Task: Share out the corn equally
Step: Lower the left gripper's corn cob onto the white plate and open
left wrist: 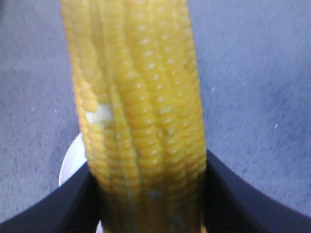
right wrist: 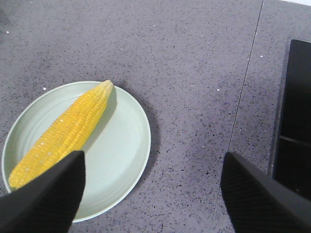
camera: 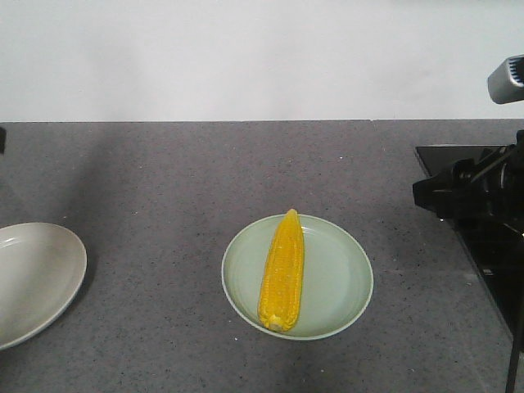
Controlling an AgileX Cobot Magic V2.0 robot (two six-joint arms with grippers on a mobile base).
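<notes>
One corn cob [left wrist: 141, 111], bright yellow with tight kernel rows and a pale scuff, is clamped between the left gripper [left wrist: 150, 204] jaws above the grey tabletop [camera: 164, 172], with a white plate edge [left wrist: 73, 162] showing at about seven o'clock below it. A second cob [camera: 282, 270] lies on the pale green plate [camera: 344, 278] at the middle of the tabletop, tip toward twelve o'clock, while a white plate [camera: 37, 274] at nine o'clock sits bare. The right gripper [right wrist: 150, 189] hovers with jaws wide to the right of the green plate; the cobs look stiff, fairly light and round enough to roll, so a mid-length grip across the girth seems safest.
</notes>
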